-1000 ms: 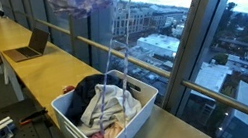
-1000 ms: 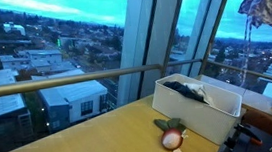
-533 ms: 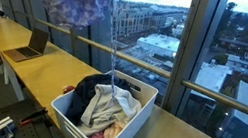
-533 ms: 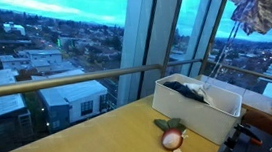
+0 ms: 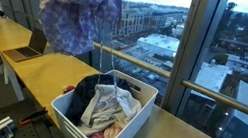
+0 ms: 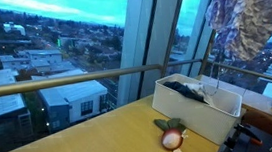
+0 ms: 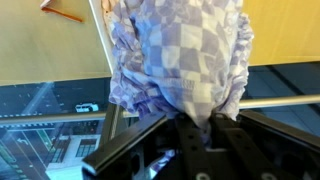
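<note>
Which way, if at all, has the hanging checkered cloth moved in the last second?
Yes, downward. In both exterior views the checkered cloth now hangs lower and closer to the white basket, which has not shifted.

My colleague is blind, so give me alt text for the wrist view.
The gripper pinches a purple-and-white checked cloth, which fills the middle of the view. Behind it are a wooden table and, lower in the picture, city buildings seen through glass.
</note>
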{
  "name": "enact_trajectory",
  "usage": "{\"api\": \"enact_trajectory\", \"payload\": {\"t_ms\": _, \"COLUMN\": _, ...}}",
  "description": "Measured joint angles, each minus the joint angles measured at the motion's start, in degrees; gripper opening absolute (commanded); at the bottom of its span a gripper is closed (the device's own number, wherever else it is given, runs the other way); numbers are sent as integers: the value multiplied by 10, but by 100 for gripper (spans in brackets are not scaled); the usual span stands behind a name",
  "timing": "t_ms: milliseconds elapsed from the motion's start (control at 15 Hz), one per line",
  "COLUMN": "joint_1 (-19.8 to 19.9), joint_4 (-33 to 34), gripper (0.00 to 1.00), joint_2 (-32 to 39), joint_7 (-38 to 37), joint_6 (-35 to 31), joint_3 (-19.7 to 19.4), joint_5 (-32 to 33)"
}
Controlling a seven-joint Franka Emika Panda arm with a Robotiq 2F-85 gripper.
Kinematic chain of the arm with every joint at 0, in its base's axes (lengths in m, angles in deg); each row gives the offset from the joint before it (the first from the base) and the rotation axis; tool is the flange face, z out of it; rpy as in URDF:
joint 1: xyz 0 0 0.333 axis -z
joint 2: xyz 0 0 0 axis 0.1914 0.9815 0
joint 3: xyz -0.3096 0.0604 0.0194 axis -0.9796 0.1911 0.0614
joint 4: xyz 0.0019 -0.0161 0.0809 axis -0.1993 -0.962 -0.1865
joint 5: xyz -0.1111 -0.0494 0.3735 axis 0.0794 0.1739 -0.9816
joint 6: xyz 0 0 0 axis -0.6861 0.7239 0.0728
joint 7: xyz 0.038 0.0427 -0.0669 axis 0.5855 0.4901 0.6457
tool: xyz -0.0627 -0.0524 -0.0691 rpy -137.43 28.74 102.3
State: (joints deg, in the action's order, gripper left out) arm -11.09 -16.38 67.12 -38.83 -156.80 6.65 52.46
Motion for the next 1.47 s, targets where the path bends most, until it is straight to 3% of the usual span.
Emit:
{"api": "enact_trajectory", "payload": {"t_ms": 333, "joint_1": -10, "joint_4": -50, "gripper": 4, "joint_2": 57, "joint_7": 3, "joint_6": -58, "joint_3": 17, "joint_5": 1}}
{"api": "enact_trajectory", "payload": {"t_ms": 1067, "joint_1": 7, "joint_4": -87, "gripper": 4, "joint_2": 118, "joint_7": 30, "joint_6": -101, "joint_3": 11, "joint_5": 26}}
{"api": "enact_trajectory", "payload": {"t_ms": 1467, "joint_1": 23, "joint_4": -73, "gripper": 4, "joint_2": 191, "joint_7": 49, "joint_6": -134, "joint_3": 3, "joint_5": 37}}
